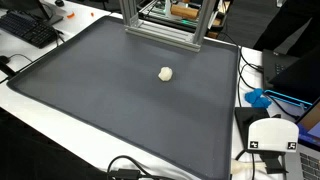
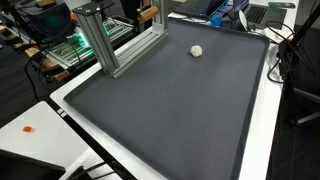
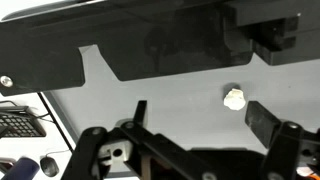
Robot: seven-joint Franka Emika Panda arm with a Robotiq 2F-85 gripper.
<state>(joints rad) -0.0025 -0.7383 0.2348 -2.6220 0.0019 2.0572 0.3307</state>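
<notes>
A small white crumpled ball point(image 1: 166, 73) lies on a dark grey mat point(image 1: 110, 100); it shows in both exterior views point(image 2: 197, 50). In the wrist view my gripper point(image 3: 197, 106) is open and empty, with its two dark fingers spread wide above the mat. The ball point(image 3: 234, 97) lies just inside the right-hand finger, apart from it. The arm and gripper are out of view in both exterior views.
An aluminium frame point(image 1: 165, 30) stands at the mat's far edge, also seen in an exterior view point(image 2: 105, 45). A black keyboard point(image 1: 30, 30) lies beside the mat. A blue object point(image 1: 258, 98), a white tagged device point(image 1: 272, 135) and cables sit along the table edge.
</notes>
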